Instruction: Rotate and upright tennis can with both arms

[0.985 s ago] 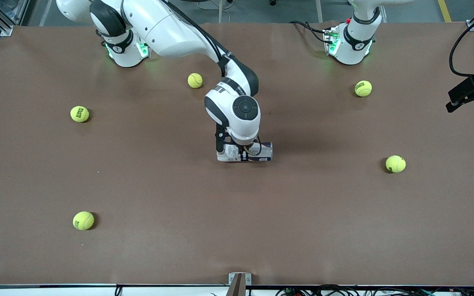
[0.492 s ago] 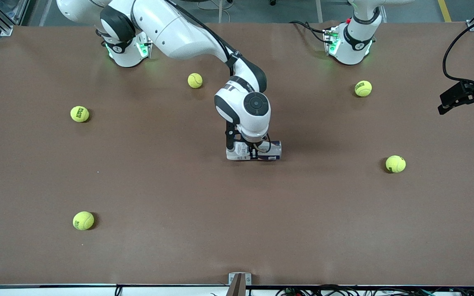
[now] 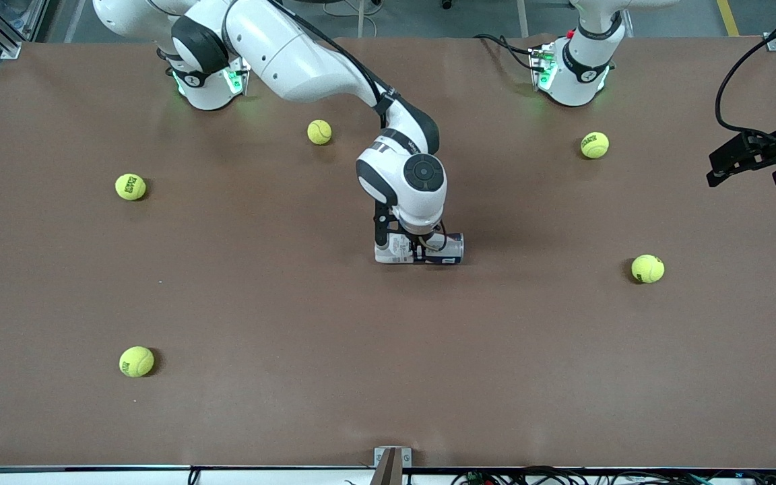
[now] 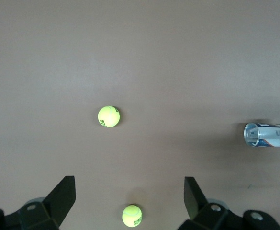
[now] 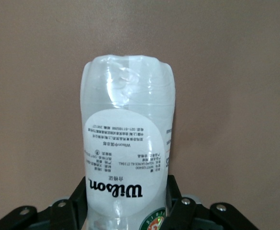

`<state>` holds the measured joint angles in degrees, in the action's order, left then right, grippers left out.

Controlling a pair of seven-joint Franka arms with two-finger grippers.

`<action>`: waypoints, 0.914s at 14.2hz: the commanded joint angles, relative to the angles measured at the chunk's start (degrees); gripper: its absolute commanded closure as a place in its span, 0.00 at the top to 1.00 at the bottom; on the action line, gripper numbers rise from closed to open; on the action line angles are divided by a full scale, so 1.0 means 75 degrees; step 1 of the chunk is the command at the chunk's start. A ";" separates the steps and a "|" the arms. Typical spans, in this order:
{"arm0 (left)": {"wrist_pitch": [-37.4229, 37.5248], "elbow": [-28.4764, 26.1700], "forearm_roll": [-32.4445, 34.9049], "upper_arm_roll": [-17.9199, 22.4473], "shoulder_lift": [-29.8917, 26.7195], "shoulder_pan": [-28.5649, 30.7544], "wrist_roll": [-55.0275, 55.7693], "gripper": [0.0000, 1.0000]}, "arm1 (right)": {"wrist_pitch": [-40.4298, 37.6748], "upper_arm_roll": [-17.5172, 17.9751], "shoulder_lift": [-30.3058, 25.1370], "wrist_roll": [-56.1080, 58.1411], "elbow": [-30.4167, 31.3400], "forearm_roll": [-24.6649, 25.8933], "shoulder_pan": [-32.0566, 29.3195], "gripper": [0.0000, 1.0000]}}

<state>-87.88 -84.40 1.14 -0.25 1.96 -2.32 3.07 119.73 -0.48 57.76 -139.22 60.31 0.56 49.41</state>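
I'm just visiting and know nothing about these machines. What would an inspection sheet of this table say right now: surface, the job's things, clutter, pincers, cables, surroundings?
Surface: brown table, flat and bare apart from the items below.
Job's things: tennis can lying on its side mid-table, not upright.
Clutter: five tennis balls scattered, e.g. one toward the left arm's end, one toward the right arm's end.
Pincers: right pincer shut on the tennis can; left pincer open, up in the air over the left arm's end of the table.
Cables: black cable looping to the left pincer; more by the left arm's base.
Surroundings: grey floor past the table's edge.
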 commanded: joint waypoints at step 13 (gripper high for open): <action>0.0128 -0.0499 -0.3393 -0.0084 0.0980 0.0273 0.0072 1.00 | -0.0213 -0.0171 0.0151 -0.0210 -0.0306 0.0137 0.0138 1.00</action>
<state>-87.35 -87.26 -17.95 -0.79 7.49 -1.78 4.29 120.18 -1.10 58.71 -139.38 59.62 0.96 49.76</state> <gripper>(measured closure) 0.000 0.000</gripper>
